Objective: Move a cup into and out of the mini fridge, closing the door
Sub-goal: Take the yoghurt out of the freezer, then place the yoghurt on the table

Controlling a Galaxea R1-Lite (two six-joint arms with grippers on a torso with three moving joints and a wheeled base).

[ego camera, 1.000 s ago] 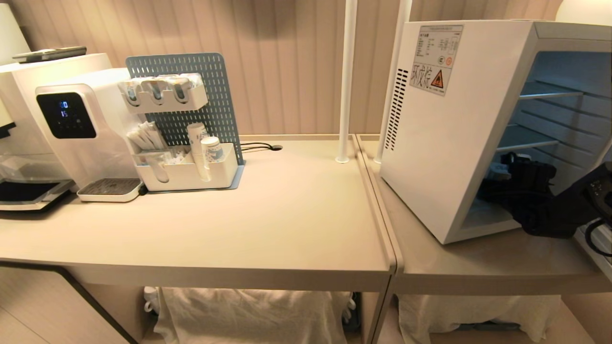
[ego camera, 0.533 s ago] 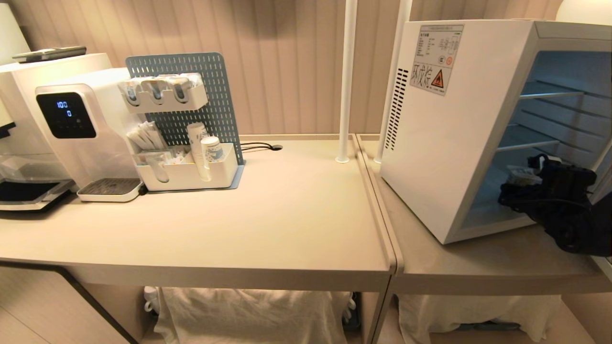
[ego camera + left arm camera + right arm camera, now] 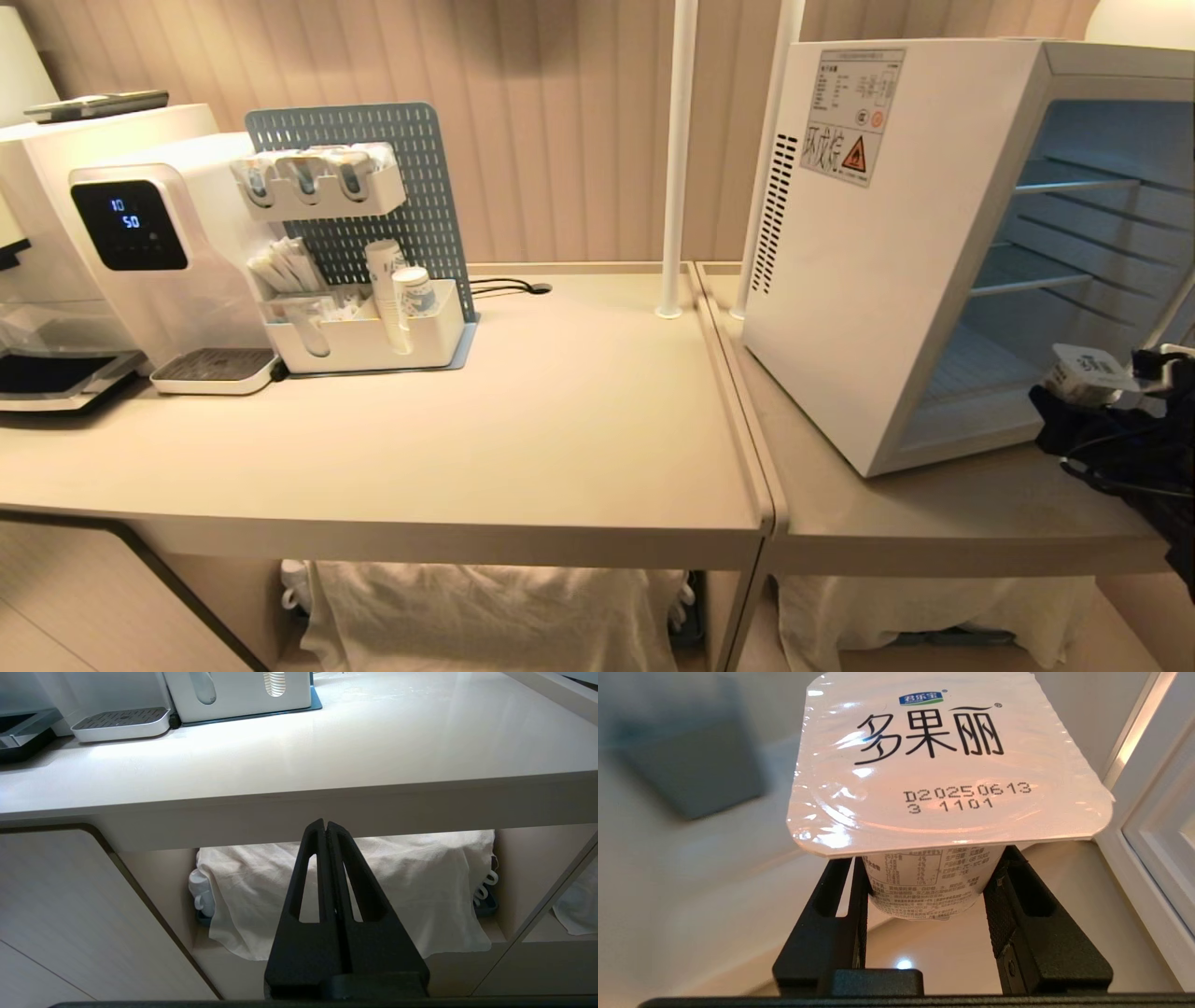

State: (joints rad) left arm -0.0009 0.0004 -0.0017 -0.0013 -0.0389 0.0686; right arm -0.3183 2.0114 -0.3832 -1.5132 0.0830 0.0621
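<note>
- Water dispenser point(image 3: 140, 252) and pegboard organiser point(image 3: 364, 271) stand at the worktop's point(image 3: 523, 439) left.
- Left gripper point(image 3: 327, 833) hangs below the worktop edge, jaws pressed together.
- Mini fridge point(image 3: 896, 243) stands open.
- Right gripper point(image 3: 924, 877), jaws pinching the cup point(image 3: 1083, 373), is just outside the fridge opening.

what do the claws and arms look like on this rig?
Both claws are matte black. Left claw: two tapered wedge fingers, each with a long triangular cutout. Right claw: same cutout fingers, textured inner pads, a small screw. Right arm is black, with thin black cables.
</note>
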